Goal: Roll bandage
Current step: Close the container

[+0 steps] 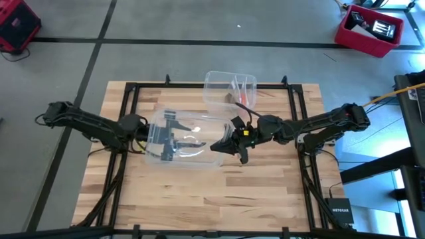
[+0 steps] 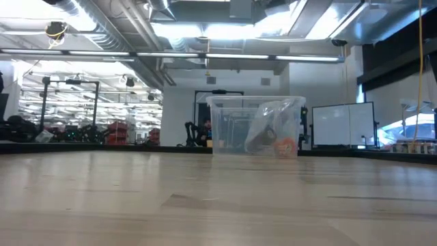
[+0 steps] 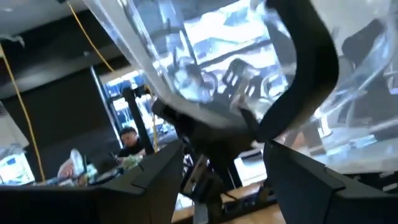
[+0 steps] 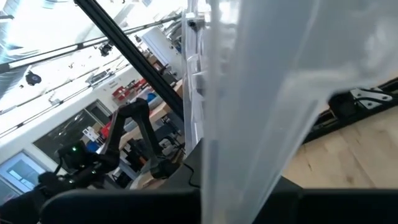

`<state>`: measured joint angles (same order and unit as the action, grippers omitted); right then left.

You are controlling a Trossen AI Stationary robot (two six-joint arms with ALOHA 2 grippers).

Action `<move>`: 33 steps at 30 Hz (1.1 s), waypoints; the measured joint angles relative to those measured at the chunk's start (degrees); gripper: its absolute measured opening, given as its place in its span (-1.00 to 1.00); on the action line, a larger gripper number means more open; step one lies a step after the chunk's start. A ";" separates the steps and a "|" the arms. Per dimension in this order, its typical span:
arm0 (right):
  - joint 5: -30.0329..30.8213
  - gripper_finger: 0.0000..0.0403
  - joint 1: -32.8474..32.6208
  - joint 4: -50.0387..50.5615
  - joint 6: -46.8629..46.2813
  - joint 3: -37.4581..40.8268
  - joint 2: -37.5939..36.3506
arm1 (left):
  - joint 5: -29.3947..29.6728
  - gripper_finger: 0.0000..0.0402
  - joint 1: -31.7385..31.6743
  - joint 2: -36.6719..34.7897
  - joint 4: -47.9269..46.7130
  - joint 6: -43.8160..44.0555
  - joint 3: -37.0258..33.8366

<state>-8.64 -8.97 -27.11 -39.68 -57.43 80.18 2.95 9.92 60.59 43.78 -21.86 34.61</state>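
A clear plastic box [image 1: 229,89] stands at the table's far middle. It holds a small clear bag and a dark brown lump [image 2: 258,141] that seems to be the bandage. Its clear lid [image 1: 189,129] hangs in the air over the table's middle, between my two grippers. My right gripper [image 1: 216,146] is shut on the lid. My left gripper [image 1: 169,136] is open at the lid's left part and shows through the plastic. In the left wrist view the lid [image 3: 205,62] covers the upper middle and right of the frame beyond the spread fingers. My right gripper pinches the lid's right edge [image 4: 245,168] between its two fingers, coming level from the table's right. The lid is lifted clear of the table and runs on toward the left arm. My left gripper stands at the lid's left part, but I cannot tell whether its fingers touch the plastic.
A black frame [image 1: 133,89] runs around the wooden tabletop [image 1: 212,192]. The near half of the table shows bare wood. Beyond the table stand a red crate [image 1: 369,30] at the far right and a red case [image 1: 16,26] at the far left.
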 joint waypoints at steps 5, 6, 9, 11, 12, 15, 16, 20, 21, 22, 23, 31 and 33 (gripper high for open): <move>0.10 -0.88 0.00 0.46 0.70 0.00 0.00 | -3.88 0.06 1.07 -0.14 2.31 -0.85 0.00; 0.10 -0.88 -0.02 0.84 0.70 0.00 0.00 | -4.05 0.06 1.26 -0.14 3.00 -0.86 0.00; 0.18 -0.88 0.00 1.17 0.71 0.00 0.00 | -4.01 0.06 1.33 -0.16 3.73 -1.01 0.00; 0.37 -0.88 0.00 1.49 0.70 0.00 0.00 | -3.97 0.06 1.31 -0.16 3.70 -1.01 0.00; 0.42 -0.88 -0.02 1.62 0.70 0.00 0.00 | -3.89 0.06 1.31 -0.16 3.71 -1.01 0.00; 0.42 -0.88 -0.02 1.65 0.70 0.00 0.00 | -3.83 0.03 1.31 -0.16 3.68 -2.07 0.00; 0.39 -0.88 -0.02 1.71 0.69 0.00 0.00 | -3.79 0.00 1.24 -0.16 3.75 -2.56 0.00; -0.45 -0.88 -0.02 1.71 0.67 0.00 0.07 | -3.09 -0.19 1.18 -0.16 3.61 -4.15 0.00; -0.62 -0.88 -0.02 1.67 0.66 0.00 0.07 | -2.47 -0.25 1.18 -0.16 3.45 -4.23 0.00; -0.85 -0.88 -0.04 1.66 0.66 0.00 0.07 | -1.95 -0.32 1.18 -0.16 3.35 -4.28 0.00; -0.90 -0.88 -0.04 1.68 0.66 0.00 0.07 | -1.73 -0.40 1.18 -0.16 3.22 -4.29 0.00; -1.01 -0.88 -0.04 1.59 0.94 0.00 0.07 | -1.65 -0.96 1.18 -0.16 -1.02 -4.92 0.00; -1.01 -0.88 -0.04 1.22 0.96 0.00 0.07 | -1.51 -0.90 1.18 -0.19 -2.77 -4.35 0.02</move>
<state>-9.65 -9.02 -25.89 -38.72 -57.43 80.25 1.43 11.09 60.40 41.01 -26.22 34.63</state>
